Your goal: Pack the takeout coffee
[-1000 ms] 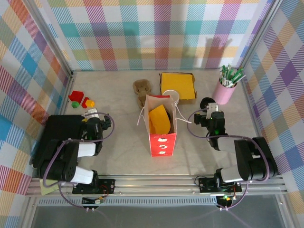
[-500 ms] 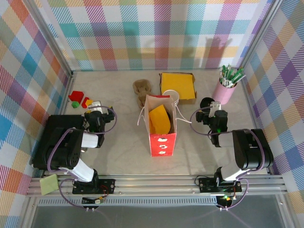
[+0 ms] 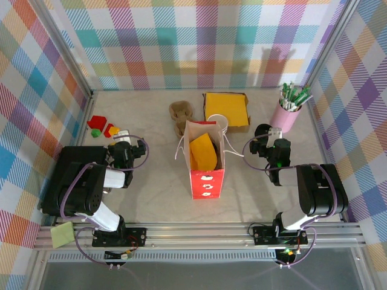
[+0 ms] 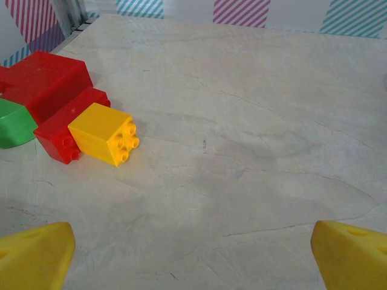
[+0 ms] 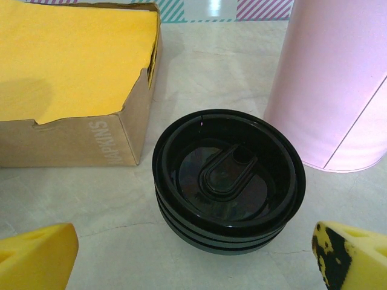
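Though wide open as before, left pincer (image 4: 193, 257) nearer blocks (image 4: 101, 133).

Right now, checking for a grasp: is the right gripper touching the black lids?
Apart. Right wrist view: bare table separates black lids from the right gripper.

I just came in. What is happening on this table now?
Two robot arms are at a packing job, but neither holds anything. The left tool hangs open near toy blocks; the right tool hangs open facing a stack of black lids beside the napkin box. The red bag stands between them.
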Motion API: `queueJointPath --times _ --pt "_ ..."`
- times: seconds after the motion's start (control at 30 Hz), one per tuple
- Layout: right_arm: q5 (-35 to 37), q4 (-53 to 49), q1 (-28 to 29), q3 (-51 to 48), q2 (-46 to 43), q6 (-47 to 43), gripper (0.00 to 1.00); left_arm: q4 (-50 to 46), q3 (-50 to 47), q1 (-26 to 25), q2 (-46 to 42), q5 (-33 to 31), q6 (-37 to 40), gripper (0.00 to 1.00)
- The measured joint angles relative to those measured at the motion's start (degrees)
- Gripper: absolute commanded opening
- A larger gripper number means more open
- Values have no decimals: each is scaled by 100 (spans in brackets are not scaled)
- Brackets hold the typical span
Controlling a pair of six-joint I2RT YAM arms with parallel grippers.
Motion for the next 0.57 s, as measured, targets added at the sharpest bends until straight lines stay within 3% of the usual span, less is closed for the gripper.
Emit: queueJointPath --times 0.57 --pt "-170 -92 -87 42 0 44 99 0 0 0 0 0 0 100"
